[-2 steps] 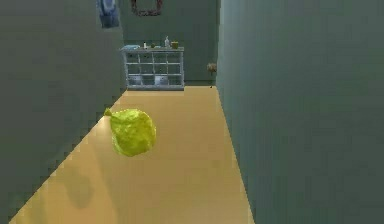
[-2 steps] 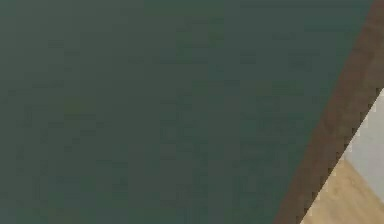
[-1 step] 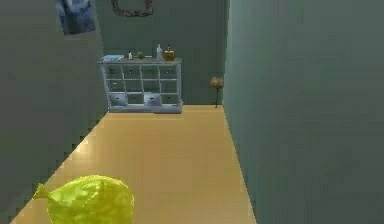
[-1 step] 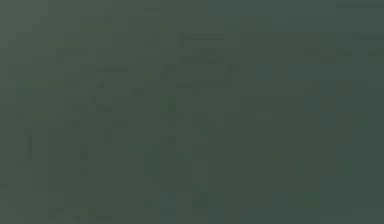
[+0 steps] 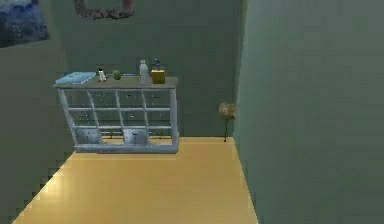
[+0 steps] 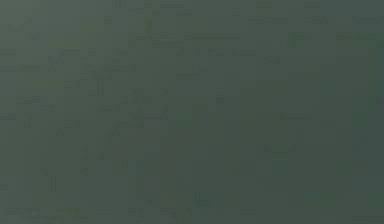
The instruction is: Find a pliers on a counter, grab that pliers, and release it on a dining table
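we're facing a pale shelf unit [image 5: 118,118] with open cubbies, set against a green wall at the far end of a yellow wooden floor [image 5: 150,185]. on its top sit a flat blue thing [image 5: 75,78], a small white bottle [image 5: 101,74], a round green thing [image 5: 116,74], a taller pale bottle [image 5: 144,71] and a yellow box [image 5: 158,75]. all of them are too small to read as a tool. low by the corner on the forward view's right there's a small brownish thing [image 5: 227,110] that i can't name. out to the arm side there's a plain green wall [image 6: 190,110] close by.

where the pliers are, i cannot tell, so by my reckoning this is the search stage, with no bench for them picked out yet. the end effector's state i cannot tell either, spread or pressed together, nor whether it carries anything.

now the handling, as a judgement only. pliers ought to be stiff and dense for their size, not fragile, with bare metal at the nose that's likely slick and handles that probably have a grippier sleeve. they'd lie flat and low on a bench, so the take wants to come from above, across both handles just behind the pivot — near the balance point, so the nose doesn't droop. the handles may also swing apart if only one is caught.
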You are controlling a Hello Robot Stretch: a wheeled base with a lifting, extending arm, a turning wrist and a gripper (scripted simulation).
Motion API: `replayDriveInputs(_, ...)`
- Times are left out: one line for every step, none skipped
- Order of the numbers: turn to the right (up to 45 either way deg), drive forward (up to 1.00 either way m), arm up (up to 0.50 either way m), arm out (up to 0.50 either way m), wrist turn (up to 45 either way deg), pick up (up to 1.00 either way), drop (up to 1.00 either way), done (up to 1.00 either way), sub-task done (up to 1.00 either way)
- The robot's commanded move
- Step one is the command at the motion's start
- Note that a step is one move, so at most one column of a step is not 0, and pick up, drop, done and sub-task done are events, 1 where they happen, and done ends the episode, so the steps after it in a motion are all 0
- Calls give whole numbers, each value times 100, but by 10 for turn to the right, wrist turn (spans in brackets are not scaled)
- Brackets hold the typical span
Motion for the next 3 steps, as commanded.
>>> replayDriveInputs(-30, 0, 0, 0, 0, 0, 0, 0, 0)
replayDriveInputs(0, 100, 0, 0, 0, 0, 0, 0, 0)
replayDriveInputs(-120, 0, 0, 0, 0, 0, 0, 0, 0)
